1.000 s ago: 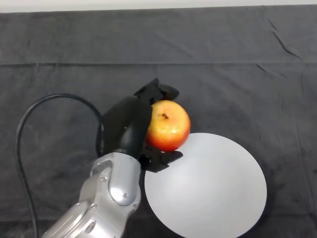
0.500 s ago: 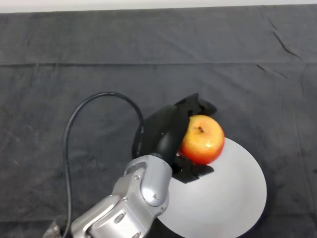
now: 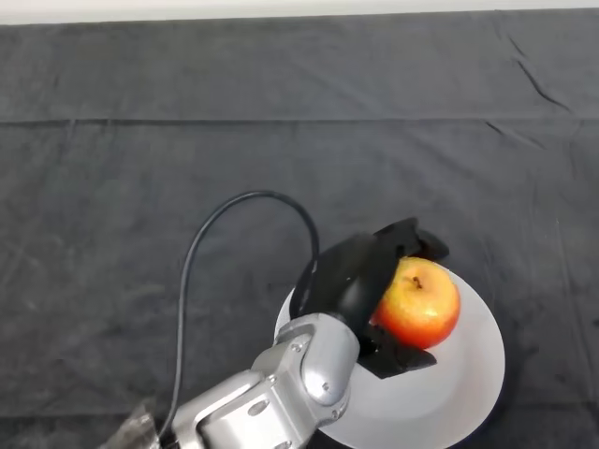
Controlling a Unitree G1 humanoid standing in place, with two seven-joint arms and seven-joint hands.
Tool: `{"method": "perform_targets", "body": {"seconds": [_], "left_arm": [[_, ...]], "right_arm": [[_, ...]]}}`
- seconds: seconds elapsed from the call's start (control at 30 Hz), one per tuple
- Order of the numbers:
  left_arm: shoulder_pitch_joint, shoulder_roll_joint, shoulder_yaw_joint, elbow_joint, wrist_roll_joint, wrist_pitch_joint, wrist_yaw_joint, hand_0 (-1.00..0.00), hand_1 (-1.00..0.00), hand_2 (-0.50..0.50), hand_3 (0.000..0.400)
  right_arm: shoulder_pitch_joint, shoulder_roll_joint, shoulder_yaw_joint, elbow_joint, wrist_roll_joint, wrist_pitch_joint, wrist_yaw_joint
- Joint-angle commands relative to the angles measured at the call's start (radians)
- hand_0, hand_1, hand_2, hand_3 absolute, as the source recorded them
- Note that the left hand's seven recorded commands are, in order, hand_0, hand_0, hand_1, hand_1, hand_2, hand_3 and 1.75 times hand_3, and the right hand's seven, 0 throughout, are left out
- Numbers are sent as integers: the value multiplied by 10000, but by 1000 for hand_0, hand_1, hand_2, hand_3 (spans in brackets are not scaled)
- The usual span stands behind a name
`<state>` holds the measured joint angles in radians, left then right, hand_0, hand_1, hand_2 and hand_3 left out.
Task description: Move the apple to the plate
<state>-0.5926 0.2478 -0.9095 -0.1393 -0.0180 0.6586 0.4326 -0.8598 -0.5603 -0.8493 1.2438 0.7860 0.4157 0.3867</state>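
While the left hand reaches in from lower left, its black fingers and thumb are curled round the apple, clamped on it from far and near sides. Apple, red-yellow w/ stem end up, sits over the white plate, toward its far side; can't tell if it touches the plate. Plate lies on the dark-clothed worktop.
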Motion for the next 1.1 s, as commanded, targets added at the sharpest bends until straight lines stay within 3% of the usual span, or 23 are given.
{"method": "perform_targets", "body": {"seconds": [0.03,0.1,0.67,1.1], "left_arm": [[-224,219,-236,310,-197,-131,-121,-416,0,-208,166],[-254,258,-262,270,-237,-73,-140,0,0,0,0],[-284,661,-214,-295,-244,448,-252,0,0,0,0],[459,2151,1461,-2008,-66,600,-595,0,0,0,0]], "right_arm": [[320,-114,-114,-288,300,12,-4],[319,-115,-114,-286,300,12,-3],[313,-122,-119,-270,298,12,3],[312,-121,-120,-268,296,11,5]]}}
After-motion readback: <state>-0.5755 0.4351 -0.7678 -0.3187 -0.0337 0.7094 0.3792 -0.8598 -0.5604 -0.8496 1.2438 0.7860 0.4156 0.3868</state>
